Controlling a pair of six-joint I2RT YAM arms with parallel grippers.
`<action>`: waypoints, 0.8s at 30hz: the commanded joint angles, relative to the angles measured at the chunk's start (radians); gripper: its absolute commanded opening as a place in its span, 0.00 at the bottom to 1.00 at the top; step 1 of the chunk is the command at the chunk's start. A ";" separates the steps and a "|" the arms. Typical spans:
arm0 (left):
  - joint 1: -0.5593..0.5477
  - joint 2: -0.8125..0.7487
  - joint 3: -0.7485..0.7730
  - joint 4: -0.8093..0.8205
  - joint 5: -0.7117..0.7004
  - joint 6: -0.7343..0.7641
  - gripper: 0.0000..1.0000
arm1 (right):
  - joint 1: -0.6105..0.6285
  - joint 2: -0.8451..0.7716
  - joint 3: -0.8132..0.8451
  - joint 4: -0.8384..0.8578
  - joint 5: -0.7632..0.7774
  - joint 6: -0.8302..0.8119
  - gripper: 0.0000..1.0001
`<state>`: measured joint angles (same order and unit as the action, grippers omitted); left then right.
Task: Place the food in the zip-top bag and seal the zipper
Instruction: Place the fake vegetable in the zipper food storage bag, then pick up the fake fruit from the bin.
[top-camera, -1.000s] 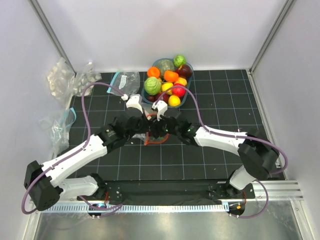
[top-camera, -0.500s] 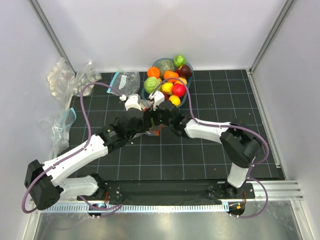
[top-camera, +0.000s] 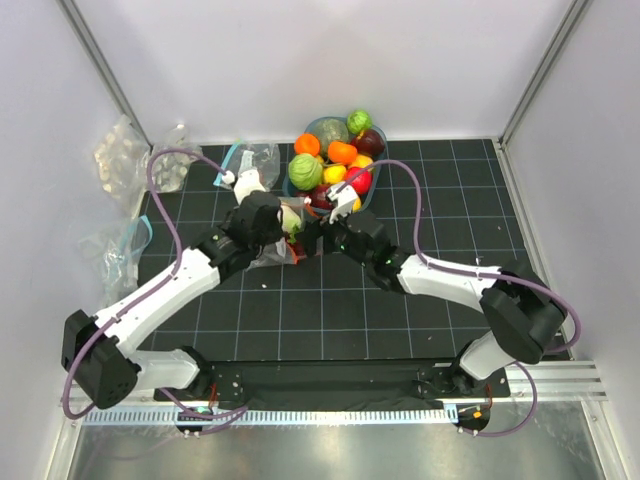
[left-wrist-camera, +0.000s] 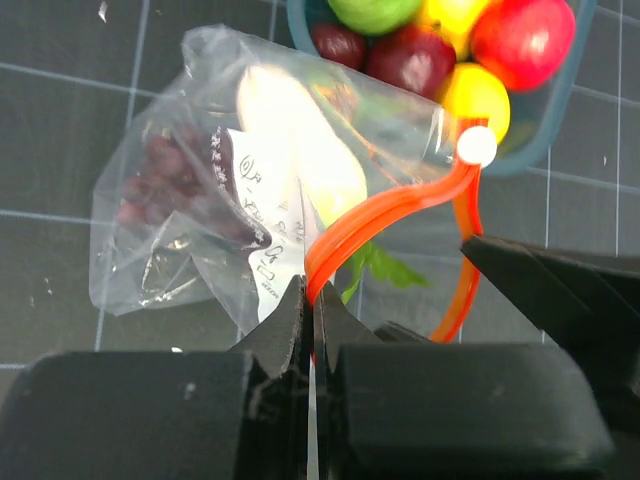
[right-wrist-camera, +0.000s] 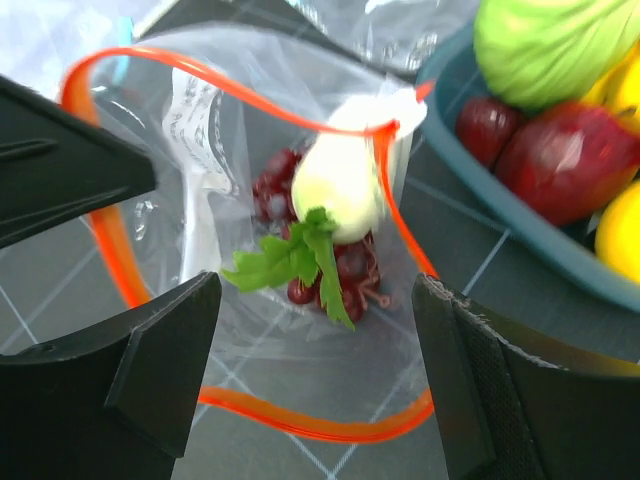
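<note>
The zip-top bag (left-wrist-camera: 190, 220) is held up over the black mat beside the teal basket (left-wrist-camera: 562, 105), its mouth open. Inside it are a white oblong vegetable (right-wrist-camera: 345, 180) with green leaves and purple grapes (right-wrist-camera: 340, 265). My left gripper (left-wrist-camera: 312, 300) is shut on the orange-red zipper (left-wrist-camera: 390, 205) at one side of the mouth. My right gripper (right-wrist-camera: 315, 340) is open and empty, its fingers either side of the open mouth, above the zipper loop (right-wrist-camera: 300, 420). In the top view both grippers (top-camera: 292, 232) (top-camera: 322, 228) meet at the bag (top-camera: 272, 250).
The basket (top-camera: 374, 192) holds green cabbage (top-camera: 305, 171), oranges, lemons and a red apple (top-camera: 357, 180). Clear bags with teal strips lie at the back left (top-camera: 250, 160) and far left (top-camera: 120, 250). Crumpled clear bags (top-camera: 125, 155) sit by the left wall.
Both grippers and the bag have moved back, toward the basket. The bag's mouth now gapes open with the white vegetable and grapes inside.
</note>
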<state>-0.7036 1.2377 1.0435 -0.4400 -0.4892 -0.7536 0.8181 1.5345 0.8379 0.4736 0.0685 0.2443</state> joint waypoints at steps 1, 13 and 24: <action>0.021 0.044 0.111 -0.009 -0.026 -0.018 0.00 | 0.004 -0.036 0.082 -0.012 0.033 -0.010 0.84; 0.070 0.172 0.481 -0.247 -0.268 -0.058 0.00 | -0.204 0.007 0.351 -0.058 -0.096 0.193 0.87; 0.073 0.148 0.529 -0.332 -0.473 0.077 0.01 | -0.244 0.338 0.771 -0.294 -0.081 0.132 0.97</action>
<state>-0.6346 1.4193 1.5871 -0.7486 -0.8371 -0.7181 0.5770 1.7832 1.5177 0.2958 0.0032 0.3946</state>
